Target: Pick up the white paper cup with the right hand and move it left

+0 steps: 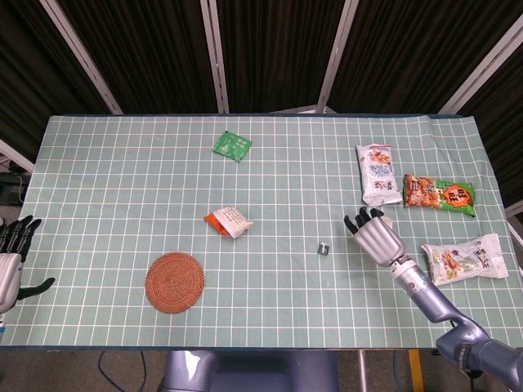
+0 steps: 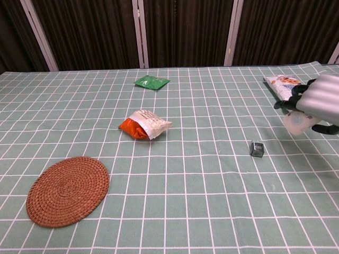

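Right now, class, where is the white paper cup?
In the chest view, the white paper cup is at far right, held off the table by the right hand, above-right of the small grey block.

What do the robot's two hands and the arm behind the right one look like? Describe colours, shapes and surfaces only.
The right hand has a pale silver-grey, ribbed back and black fingers. Behind it runs a slim, rounded arm in glossy blue-grey metal, joined by a lighter silver wrist ring. The left hand shows the same grey body with black fingers. No cables, markings or sleeves are visible.
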Robot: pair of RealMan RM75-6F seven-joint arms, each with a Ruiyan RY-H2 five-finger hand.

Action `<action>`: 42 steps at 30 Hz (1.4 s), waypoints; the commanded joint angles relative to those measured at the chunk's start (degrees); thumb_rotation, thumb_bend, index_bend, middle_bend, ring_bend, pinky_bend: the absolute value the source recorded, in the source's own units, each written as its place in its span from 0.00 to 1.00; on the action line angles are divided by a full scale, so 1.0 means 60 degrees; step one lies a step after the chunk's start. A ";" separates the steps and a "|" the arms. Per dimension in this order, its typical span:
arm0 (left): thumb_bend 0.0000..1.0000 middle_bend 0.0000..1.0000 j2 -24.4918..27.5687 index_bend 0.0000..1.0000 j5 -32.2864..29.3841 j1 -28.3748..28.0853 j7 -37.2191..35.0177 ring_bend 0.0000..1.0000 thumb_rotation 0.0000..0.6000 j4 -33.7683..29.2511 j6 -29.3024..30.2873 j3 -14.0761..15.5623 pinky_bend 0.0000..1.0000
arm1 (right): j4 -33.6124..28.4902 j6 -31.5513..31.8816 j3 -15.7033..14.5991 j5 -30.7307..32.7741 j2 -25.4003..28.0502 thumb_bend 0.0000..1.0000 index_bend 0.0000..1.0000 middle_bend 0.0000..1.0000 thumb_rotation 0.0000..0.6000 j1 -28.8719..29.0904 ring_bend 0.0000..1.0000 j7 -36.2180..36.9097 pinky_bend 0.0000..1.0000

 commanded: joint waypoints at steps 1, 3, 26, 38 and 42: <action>0.00 0.00 0.0030 0.00 0.0011 -0.0007 -0.0016 0.00 1.00 -0.0032 -0.0018 0.0016 0.00 | -0.0836 -0.0643 0.0829 0.1543 0.0000 0.26 0.18 0.38 1.00 0.0060 0.24 0.2901 0.44; 0.00 0.00 0.0040 0.00 0.0009 -0.0006 -0.0008 0.00 1.00 -0.0049 -0.0015 0.0019 0.00 | -0.0803 -0.1001 0.0959 0.1909 -0.0044 0.26 0.18 0.38 1.00 0.0111 0.23 0.3447 0.43; 0.00 0.00 0.0123 0.00 -0.0058 -0.0033 -0.0008 0.00 1.00 -0.0172 -0.0156 0.0087 0.00 | -0.0021 -0.1980 0.0560 0.2393 -0.0235 0.09 0.00 0.01 1.00 0.0232 0.00 0.3834 0.01; 0.00 0.00 0.0198 0.00 -0.0005 -0.0025 -0.0053 0.00 1.00 -0.0246 -0.0123 0.0107 0.00 | -0.2154 -0.1103 0.0345 0.2322 0.0822 0.01 0.00 0.00 1.00 0.0142 0.00 -0.0151 0.00; 0.00 0.00 0.0191 0.00 -0.0037 -0.0034 -0.0046 0.00 1.00 -0.0243 -0.0140 0.0095 0.00 | -0.2323 -0.0970 0.0116 0.1960 0.0735 0.03 0.00 0.01 1.00 0.0265 0.00 -0.1555 0.00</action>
